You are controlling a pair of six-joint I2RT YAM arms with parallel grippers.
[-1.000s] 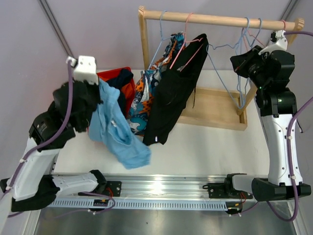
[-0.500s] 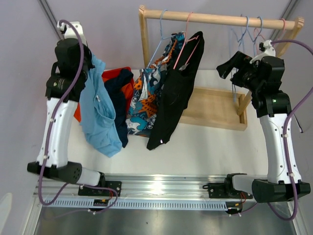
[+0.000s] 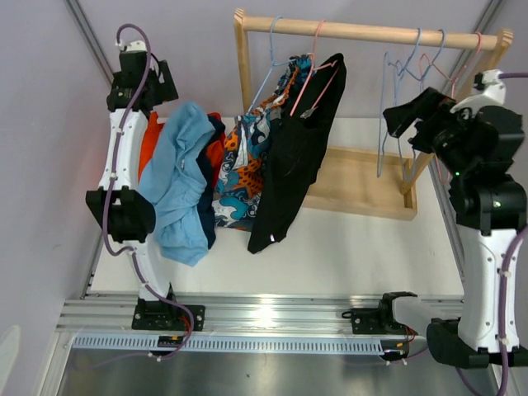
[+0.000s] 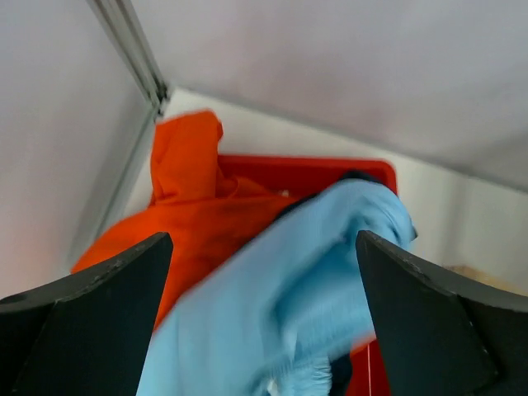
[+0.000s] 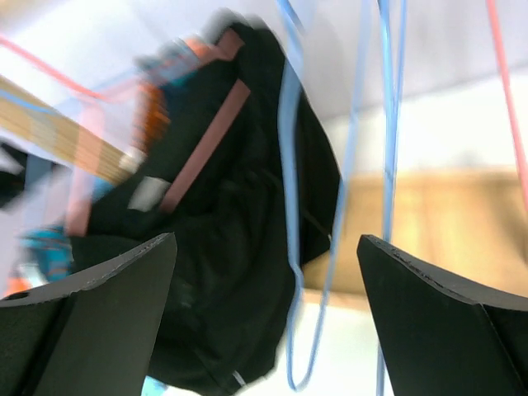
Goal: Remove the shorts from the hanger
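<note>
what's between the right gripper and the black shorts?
Empty blue wire hangers. The right wrist view shows their wires crossing in front of the open right gripper, with the black shorts behind; the top view agrees.

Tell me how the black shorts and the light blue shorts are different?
The black shorts hang on a pink hanger from the wooden rail; the light blue shorts are off any hanger. The black shorts hang long and fairly straight; the light blue shorts lie crumpled over the orange shorts. Both are soft fabric.
</note>
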